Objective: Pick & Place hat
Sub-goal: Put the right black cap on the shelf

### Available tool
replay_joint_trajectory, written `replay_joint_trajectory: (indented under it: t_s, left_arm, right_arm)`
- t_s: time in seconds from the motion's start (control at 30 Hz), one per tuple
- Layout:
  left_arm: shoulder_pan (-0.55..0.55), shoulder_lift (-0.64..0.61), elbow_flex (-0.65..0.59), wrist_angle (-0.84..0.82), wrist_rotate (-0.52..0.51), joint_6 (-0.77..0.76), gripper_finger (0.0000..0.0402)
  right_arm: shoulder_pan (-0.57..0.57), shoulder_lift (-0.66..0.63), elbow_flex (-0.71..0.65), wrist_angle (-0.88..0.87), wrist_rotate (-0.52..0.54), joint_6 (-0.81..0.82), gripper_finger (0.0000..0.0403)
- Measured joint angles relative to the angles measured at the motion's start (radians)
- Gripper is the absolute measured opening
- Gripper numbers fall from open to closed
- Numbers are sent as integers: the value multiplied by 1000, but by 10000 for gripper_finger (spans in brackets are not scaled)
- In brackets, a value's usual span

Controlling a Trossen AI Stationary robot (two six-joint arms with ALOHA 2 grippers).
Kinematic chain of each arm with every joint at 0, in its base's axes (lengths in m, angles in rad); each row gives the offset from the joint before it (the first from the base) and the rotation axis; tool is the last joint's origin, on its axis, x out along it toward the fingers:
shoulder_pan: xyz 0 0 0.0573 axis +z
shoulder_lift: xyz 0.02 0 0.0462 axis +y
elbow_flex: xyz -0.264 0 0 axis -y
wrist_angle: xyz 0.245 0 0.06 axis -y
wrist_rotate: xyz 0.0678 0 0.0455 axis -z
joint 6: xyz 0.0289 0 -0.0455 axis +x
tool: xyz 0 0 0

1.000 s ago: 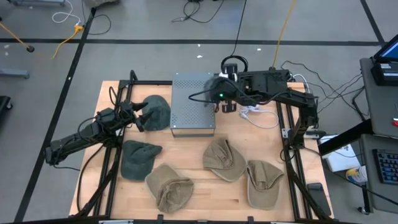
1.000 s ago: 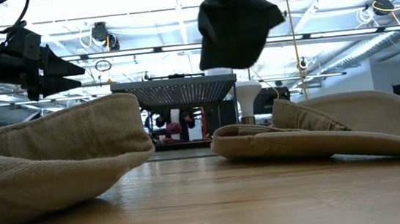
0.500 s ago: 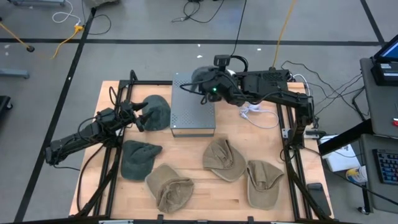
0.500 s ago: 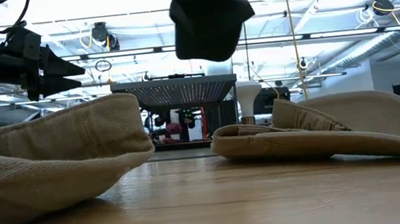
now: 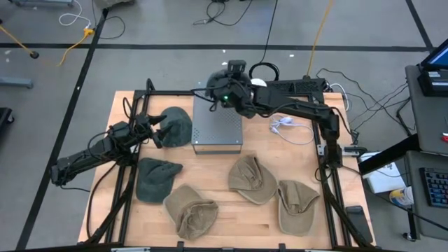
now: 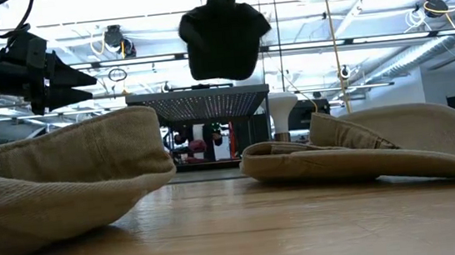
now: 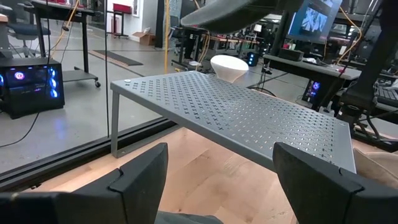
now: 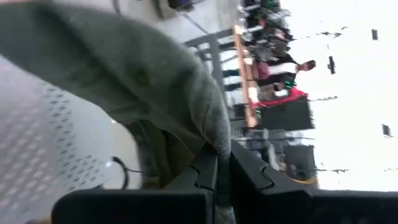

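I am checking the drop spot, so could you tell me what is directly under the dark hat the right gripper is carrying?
Under the dark hat, held by the right gripper, is the perforated grey metal shelf, bare there. Anything beneath the shelf is hidden from above.

You are looking at a white cable [image 5: 283,127] lying on the wooden table [image 5: 246,221]. A yellow cord [image 5: 75,43] is trailing over the floor. A computer box [image 7: 28,84] is glowing blue. A keyboard [image 5: 434,187] is sitting off to the right.
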Motion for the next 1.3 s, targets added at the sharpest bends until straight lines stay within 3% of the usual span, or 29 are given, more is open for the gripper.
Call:
replay_joint_trajectory:
  t_s: [0.33, 0.53, 1.3]
  left_arm:
    - [0, 0, 0, 0, -1, -1, 294]
    - [0, 0, 0, 0, 0, -1, 294]
    - [0, 0, 0, 0, -1, -2, 294]
  right_arm:
    - [-27, 74, 0, 156, 10, -59, 11]
    - [-40, 109, 2, 191, -39, -38, 11]
    - [-49, 221, -1, 211, -69, 15, 11]
